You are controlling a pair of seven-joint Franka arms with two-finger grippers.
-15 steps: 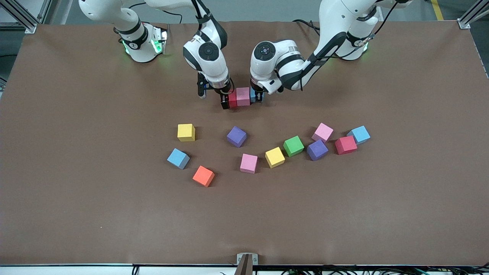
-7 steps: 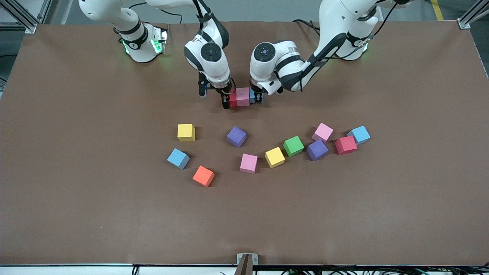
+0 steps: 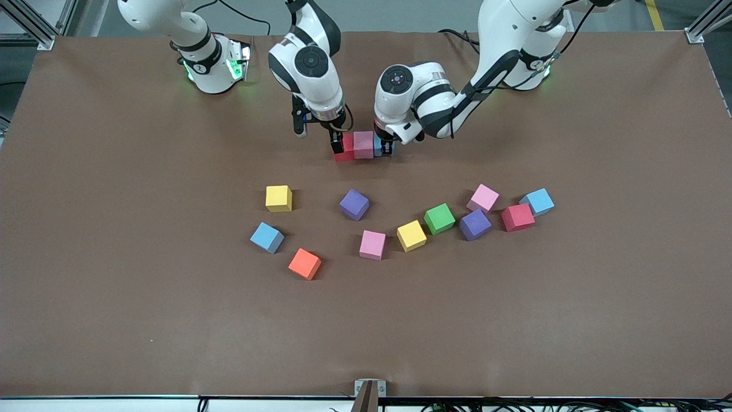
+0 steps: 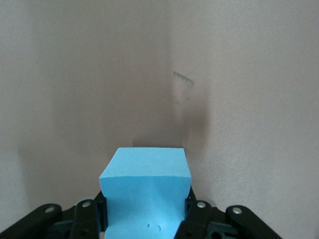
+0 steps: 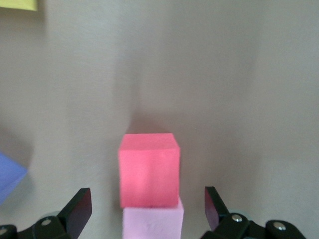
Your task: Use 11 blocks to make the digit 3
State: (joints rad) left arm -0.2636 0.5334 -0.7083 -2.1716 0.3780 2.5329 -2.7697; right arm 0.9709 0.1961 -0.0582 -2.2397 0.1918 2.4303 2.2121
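I find a short bar of three touching cubes near the robots' bases: a red cube (image 3: pixel 346 149), a pink cube (image 3: pixel 363 145) in the middle and a blue cube (image 3: pixel 378 146) at the left arm's end. My left gripper (image 3: pixel 387 147) is down at the table with its fingers clamped on that blue cube (image 4: pixel 145 191), which fills the space between the pads in the left wrist view. My right gripper (image 3: pixel 337 146) sits just above the red cube (image 5: pixel 148 169) with its fingers spread wide and gripping nothing; the right wrist view shows clear gaps on both sides of the cube. The remaining cubes lie loose, nearer the front camera: a yellow cube (image 3: pixel 278 198), a purple cube (image 3: pixel 354 203), a blue one (image 3: pixel 266 237), an orange cube (image 3: pixel 304 264), a pink one (image 3: pixel 372 244), a second yellow (image 3: pixel 412 235), a green cube (image 3: pixel 439 218), a second purple (image 3: pixel 474 224), a pink (image 3: pixel 482 198), a red (image 3: pixel 517 217) and a blue (image 3: pixel 537 201). These rest on the brown table cover (image 3: pixel 514 320).
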